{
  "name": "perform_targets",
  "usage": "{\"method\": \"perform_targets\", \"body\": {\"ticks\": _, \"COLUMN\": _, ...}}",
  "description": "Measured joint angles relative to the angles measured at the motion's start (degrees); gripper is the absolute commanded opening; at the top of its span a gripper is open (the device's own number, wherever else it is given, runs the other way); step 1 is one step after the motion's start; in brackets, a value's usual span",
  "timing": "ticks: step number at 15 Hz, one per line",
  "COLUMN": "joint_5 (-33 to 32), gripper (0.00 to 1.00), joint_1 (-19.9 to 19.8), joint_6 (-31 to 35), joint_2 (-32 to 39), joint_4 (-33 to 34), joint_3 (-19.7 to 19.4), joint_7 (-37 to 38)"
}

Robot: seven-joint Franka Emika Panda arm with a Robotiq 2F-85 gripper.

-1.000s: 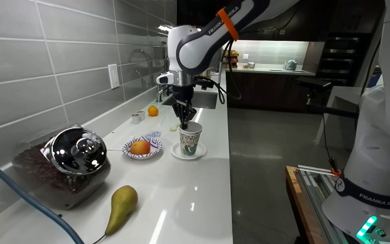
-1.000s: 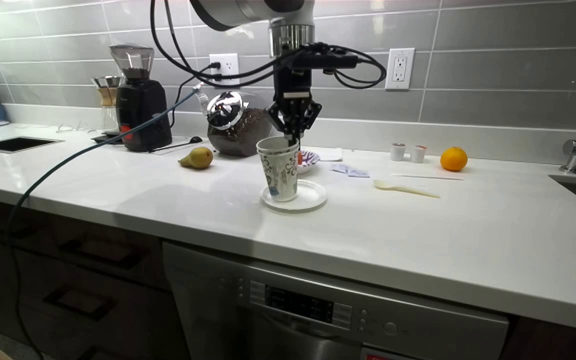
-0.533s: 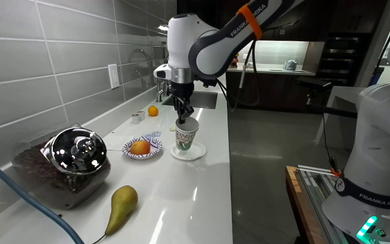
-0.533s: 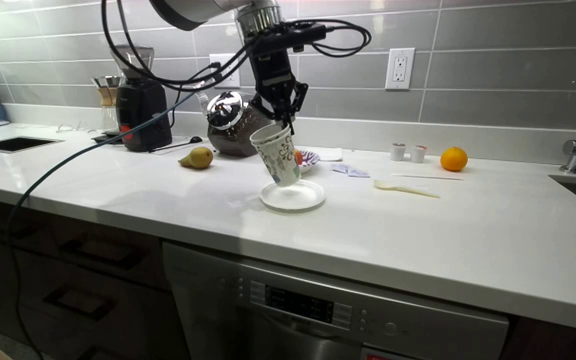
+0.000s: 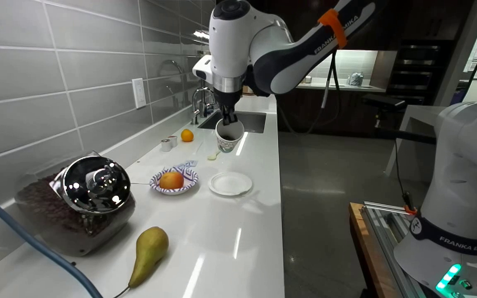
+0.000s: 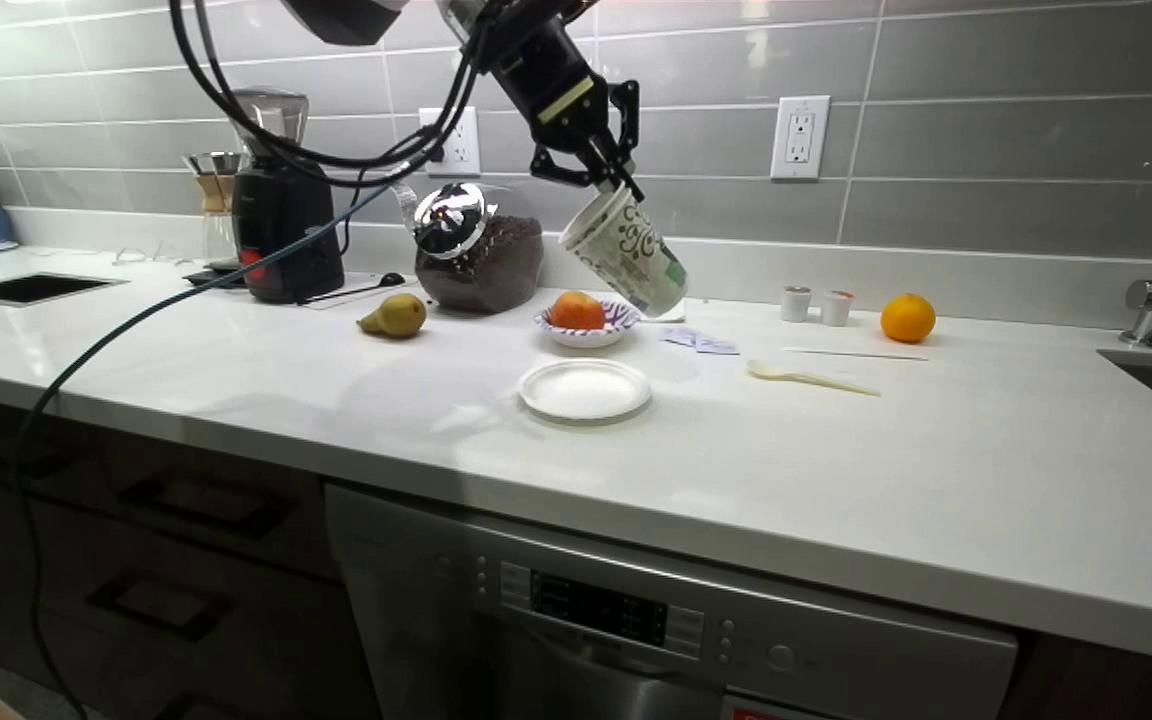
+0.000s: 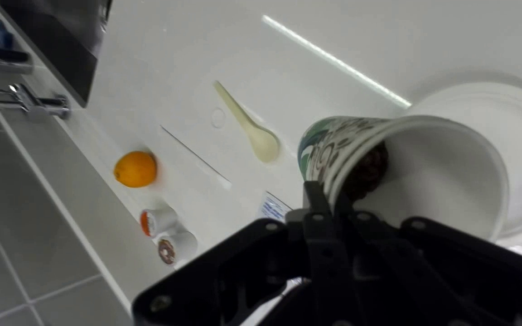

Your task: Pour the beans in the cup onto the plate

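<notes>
My pincer (image 6: 624, 184) clamped on rim of tilted cup (image 6: 631, 256) above worktop (image 6: 836, 470), beans (image 7: 370, 171) inside. I see patterned bowl (image 6: 584, 340) with fruit (image 6: 577, 311) just beside plate (image 6: 584, 390); spoon (image 7: 258, 135), pear (image 5: 149, 252) farther off.

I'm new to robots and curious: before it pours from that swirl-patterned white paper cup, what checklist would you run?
1. Black two-fingered gripper closed on the wall of the swirl-patterned white paper cup: ok.
2. Small dark-brown beans inside the cup: ok.
3. Plain round white saucer lying flat on the glossy white countertop: ok.
4. Cup lifted clear of the saucer: ok.
5. Cup mouth directly above the saucer: cannot tell.
6. Mouth tipped lower than the base: not ok; the cup leans, mouth higher.
</notes>
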Motion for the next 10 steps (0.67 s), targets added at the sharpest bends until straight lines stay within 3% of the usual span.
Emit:
{"method": "perform_targets", "body": {"ticks": 4, "joint_5": -8.58, "gripper": 0.01, "joint_1": -0.03, "joint_6": -2.97, "joint_2": 0.27, "joint_4": -0.74, "joint_3": 0.01, "joint_7": 10.38}}
{"method": "perform_targets", "body": {"ticks": 10, "joint_5": -14.75, "gripper": 0.01, "joint_1": -0.02, "joint_6": -4.18, "joint_2": 3.69, "joint_4": -1.29, "joint_3": 0.01, "joint_7": 19.13}}
